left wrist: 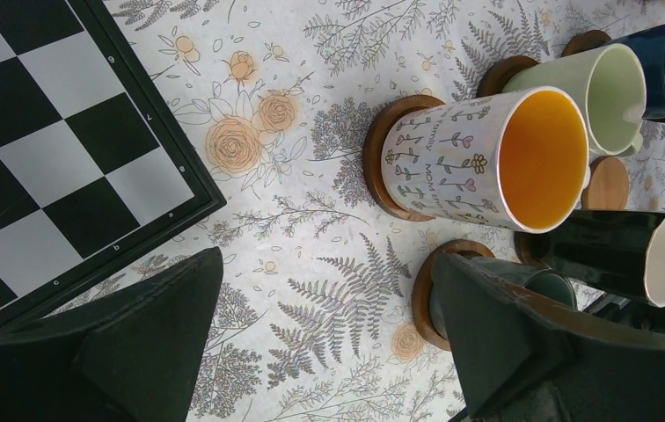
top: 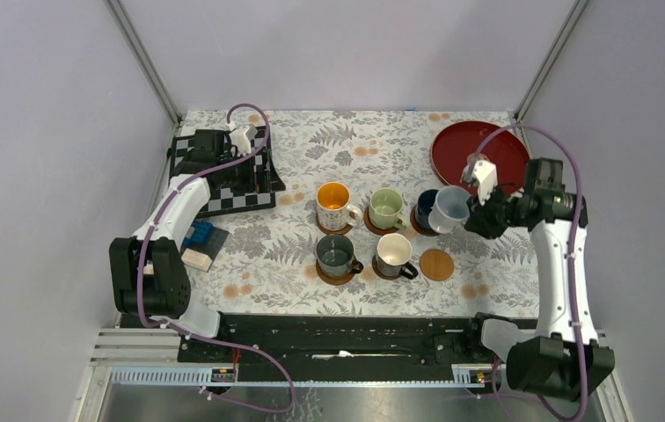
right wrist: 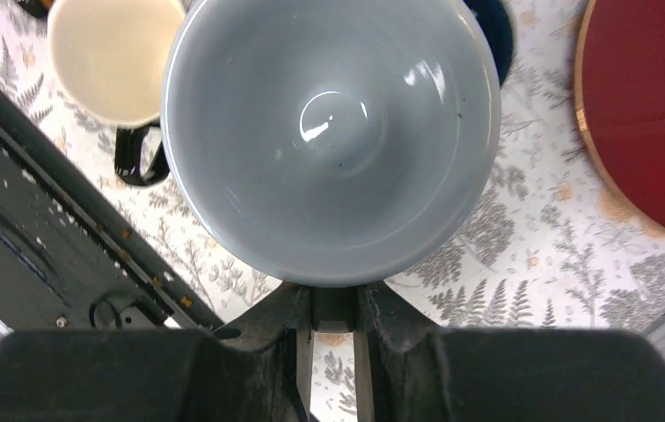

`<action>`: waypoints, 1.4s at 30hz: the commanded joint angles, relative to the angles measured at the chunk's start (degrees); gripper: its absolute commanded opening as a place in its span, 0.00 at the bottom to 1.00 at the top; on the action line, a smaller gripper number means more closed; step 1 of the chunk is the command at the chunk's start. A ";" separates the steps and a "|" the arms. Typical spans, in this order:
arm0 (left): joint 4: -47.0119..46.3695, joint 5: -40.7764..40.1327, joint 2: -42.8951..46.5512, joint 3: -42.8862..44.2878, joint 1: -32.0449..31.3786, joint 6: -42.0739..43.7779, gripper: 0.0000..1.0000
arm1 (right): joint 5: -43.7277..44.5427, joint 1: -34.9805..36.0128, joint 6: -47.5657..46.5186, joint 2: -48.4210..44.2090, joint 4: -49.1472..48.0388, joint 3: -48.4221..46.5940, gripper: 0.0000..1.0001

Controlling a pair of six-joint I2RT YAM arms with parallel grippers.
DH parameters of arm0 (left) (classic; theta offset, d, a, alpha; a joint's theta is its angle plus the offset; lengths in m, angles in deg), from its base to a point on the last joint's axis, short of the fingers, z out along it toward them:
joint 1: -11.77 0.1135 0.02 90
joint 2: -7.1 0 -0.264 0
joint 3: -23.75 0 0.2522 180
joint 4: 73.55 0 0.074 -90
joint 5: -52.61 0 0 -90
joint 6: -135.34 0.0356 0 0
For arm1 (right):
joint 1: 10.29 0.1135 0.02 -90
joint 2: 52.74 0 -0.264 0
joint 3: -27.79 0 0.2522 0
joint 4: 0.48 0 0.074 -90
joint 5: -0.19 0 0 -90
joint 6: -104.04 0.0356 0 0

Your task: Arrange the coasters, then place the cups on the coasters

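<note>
1. Mug (right wrist: pixel 329 132), pale blue: your right gripper (right wrist: pixel 333 303) is clamped on its near side, holding it aloft beside the navy mug (top: pixel 425 207).
2. Glazed ceramic, I judge: stiff, slick, chippable; pinched off-centre, it may tilt.
3. Bare coaster (top: pixel 437 264) lies right of the black mug (top: pixel 395 255).
4. Your left gripper (left wrist: pixel 325 259) hangs wide open, empty.

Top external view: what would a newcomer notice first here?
The right gripper holds a pale blue mug just beyond the one bare coaster, at centre right. Five mugs sit on coasters in two rows mid-table, from the orange-inside mug to the navy mug. A red tray lies at the far right corner, a chessboard at far left.
</note>
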 commanded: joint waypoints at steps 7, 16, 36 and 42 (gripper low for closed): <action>-3.35 1.55 2.58 -0.43 -0.09 -0.40 0.99 | 1.71 0.20 -5.54 -9.99 -3.93 15.83 0.00; -3.77 1.03 2.18 -1.43 -0.09 0.16 0.99 | 2.46 0.16 -2.75 -17.45 -9.73 27.32 0.00; -3.84 1.39 0.14 0.20 -0.11 -0.46 0.99 | 4.20 0.24 1.21 -20.37 -20.22 37.80 0.00; -3.88 1.55 0.24 0.35 -0.18 -0.59 0.99 | 4.15 0.24 1.10 -20.22 -20.26 37.91 0.00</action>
